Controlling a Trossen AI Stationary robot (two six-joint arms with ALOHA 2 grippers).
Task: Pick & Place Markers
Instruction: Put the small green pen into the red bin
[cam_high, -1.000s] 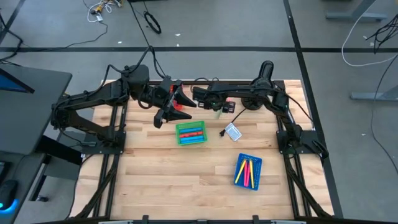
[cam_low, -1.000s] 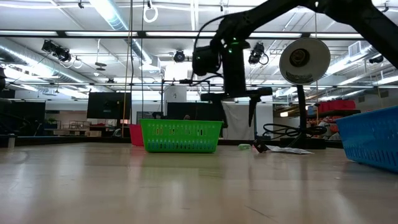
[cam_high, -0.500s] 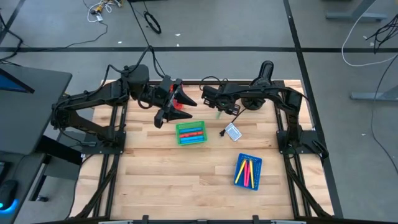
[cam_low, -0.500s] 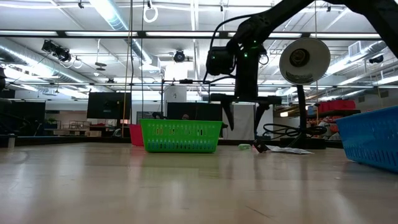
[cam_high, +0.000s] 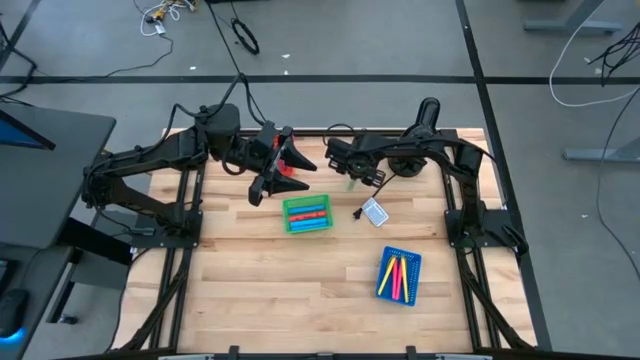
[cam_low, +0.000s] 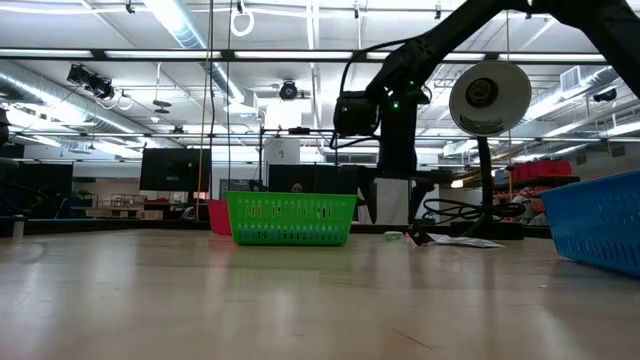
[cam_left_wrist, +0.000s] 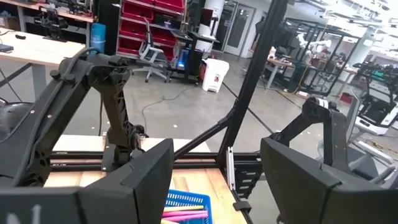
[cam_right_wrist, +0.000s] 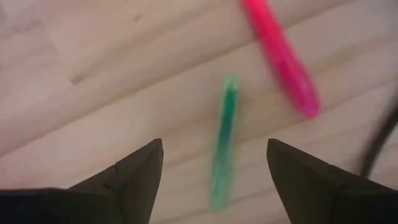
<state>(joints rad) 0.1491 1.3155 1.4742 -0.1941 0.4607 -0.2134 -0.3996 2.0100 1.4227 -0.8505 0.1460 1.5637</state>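
We see even, bright light from ceiling strips (cam_low: 180, 25) overhead, with only soft shadows on the table (cam_high: 300, 280). The right wrist view is blurred: the green marker (cam_right_wrist: 225, 140) and pink marker (cam_right_wrist: 281, 59) smear.

Two dark arms reach in over the far half of the wooden counter (cam_high: 300, 290).

The left tool (cam_high: 283, 170) hangs by a red tray (cam_high: 291, 184), just beyond the green tray (cam_high: 306, 214) of markers. The right tool (cam_high: 347, 172) sits over a green marker (cam_high: 352, 184). A white-and-blue card (cam_high: 374, 212) lies right of the green tray; a blue tray (cam_high: 399, 275) with pink and yellow markers lies nearer, to the right.
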